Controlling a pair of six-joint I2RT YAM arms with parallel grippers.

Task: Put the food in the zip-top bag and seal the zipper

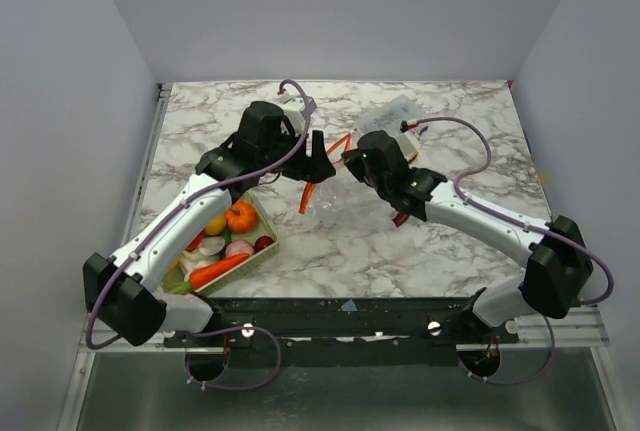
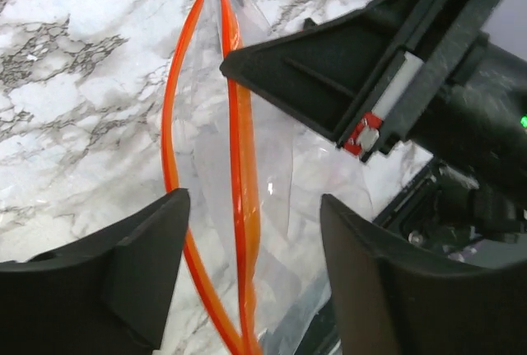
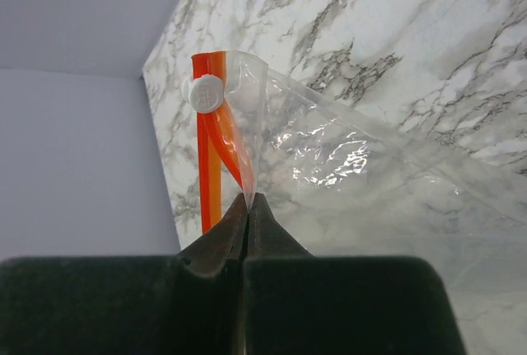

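Pinching the lip of the bag [image 3: 346, 157] mid-table, the right gripper [image 3: 247, 207] is clamped tight on the film, and the left gripper [image 2: 254, 207] stands open astride the zipper [image 2: 239, 165]. Floppy, slick, featherlight, so I'd grab the stiffer strip; the food [image 1: 240, 217] sits at eight o'clock.

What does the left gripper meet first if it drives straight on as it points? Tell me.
Most likely the zipper: its orange strips run through the open left gripper, on the zip-top bag that the right gripper pinches. Depth is unclear; the marble table lies behind.
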